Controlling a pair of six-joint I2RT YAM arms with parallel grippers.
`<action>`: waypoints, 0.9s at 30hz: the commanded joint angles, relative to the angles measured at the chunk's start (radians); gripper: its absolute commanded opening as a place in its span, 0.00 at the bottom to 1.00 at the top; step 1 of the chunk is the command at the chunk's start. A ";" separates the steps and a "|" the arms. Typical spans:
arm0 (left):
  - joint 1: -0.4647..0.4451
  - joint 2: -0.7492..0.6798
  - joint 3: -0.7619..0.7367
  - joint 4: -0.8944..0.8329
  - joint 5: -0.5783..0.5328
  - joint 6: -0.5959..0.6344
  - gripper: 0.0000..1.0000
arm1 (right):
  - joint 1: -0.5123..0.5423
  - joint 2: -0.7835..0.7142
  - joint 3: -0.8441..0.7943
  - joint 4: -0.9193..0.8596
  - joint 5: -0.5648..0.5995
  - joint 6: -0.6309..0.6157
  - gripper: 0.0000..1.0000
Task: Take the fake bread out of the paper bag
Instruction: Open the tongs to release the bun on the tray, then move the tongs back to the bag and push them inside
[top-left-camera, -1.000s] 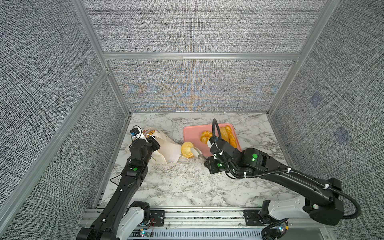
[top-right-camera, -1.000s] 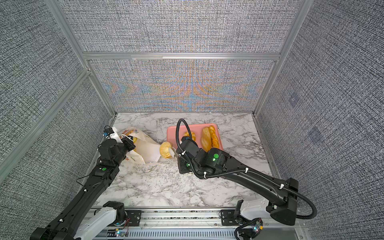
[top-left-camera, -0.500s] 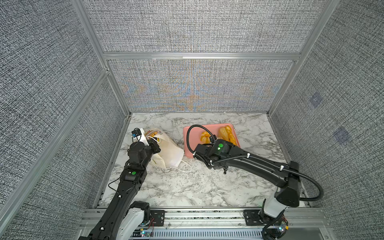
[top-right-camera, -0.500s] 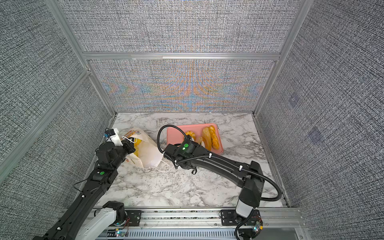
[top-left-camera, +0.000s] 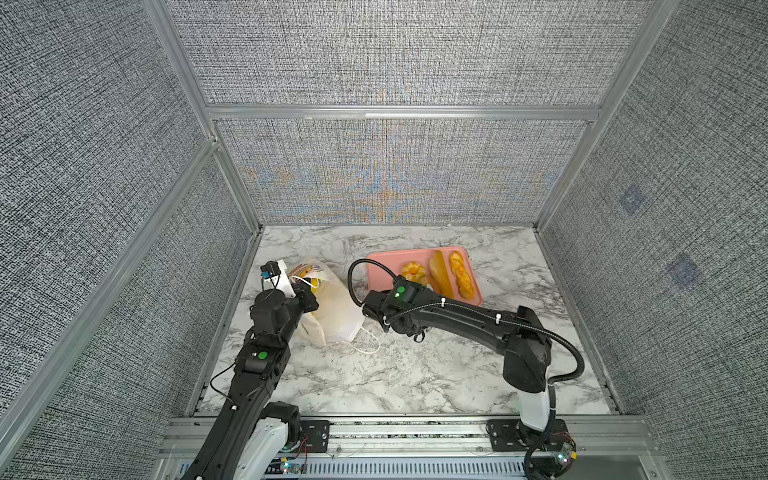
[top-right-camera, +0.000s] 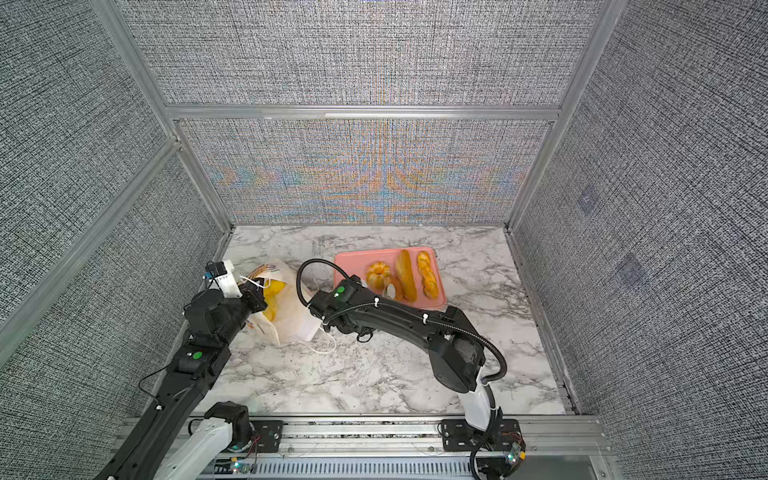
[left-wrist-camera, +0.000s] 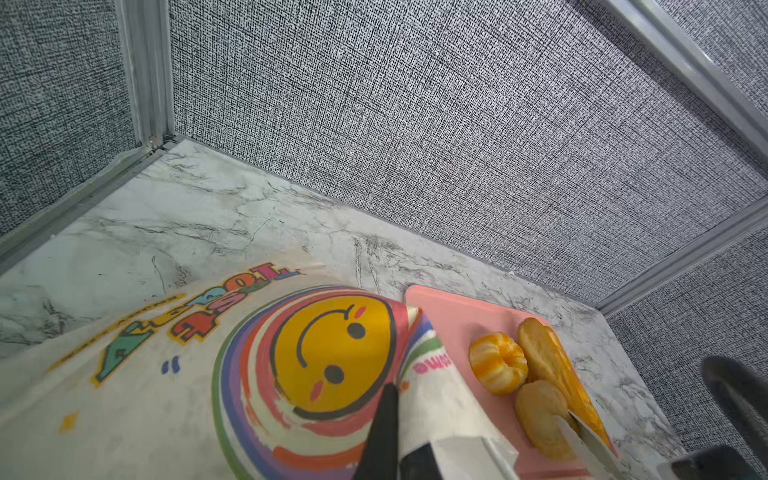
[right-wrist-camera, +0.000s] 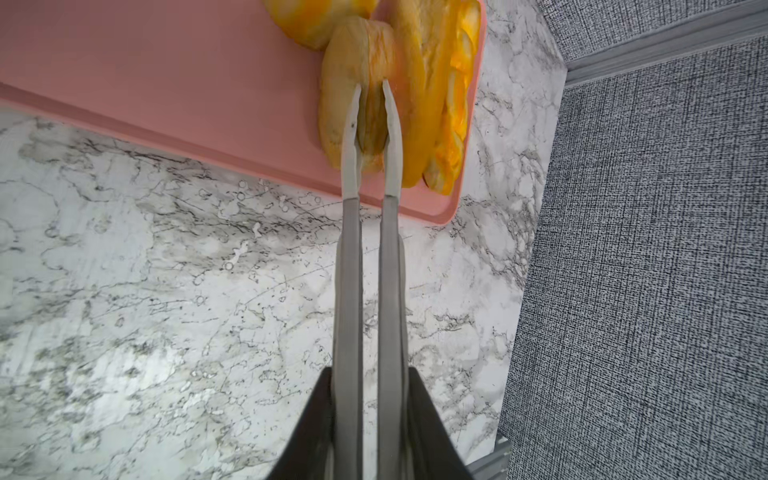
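The left tool (left-wrist-camera: 395, 415) is clamped on a fold of the bag (top-left-camera: 332, 307), beside its smiley print (left-wrist-camera: 332, 353). The bag is seen lying tilted on the worktop (top-left-camera: 395, 374) at the left, a cord handle (top-left-camera: 368, 345) trailing from its near end. What is inside it cannot be told. The right tool (right-wrist-camera: 370, 374) is closed on tongs (right-wrist-camera: 349, 270), whose tips are pinched on a roll (right-wrist-camera: 345, 62) at the pink tray (right-wrist-camera: 145, 83). A bun (top-right-camera: 378, 272) and two loaves (top-right-camera: 406, 274) are laid there too.
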 joint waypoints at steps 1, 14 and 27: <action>0.001 -0.004 0.001 -0.013 -0.030 -0.001 0.00 | 0.000 0.026 0.025 0.081 -0.047 -0.071 0.00; 0.001 -0.022 -0.002 -0.038 -0.043 0.007 0.00 | -0.039 -0.045 -0.075 0.277 -0.254 -0.089 0.30; 0.001 -0.030 -0.014 -0.048 -0.032 0.007 0.00 | -0.132 -0.245 -0.192 0.383 -0.467 -0.090 0.41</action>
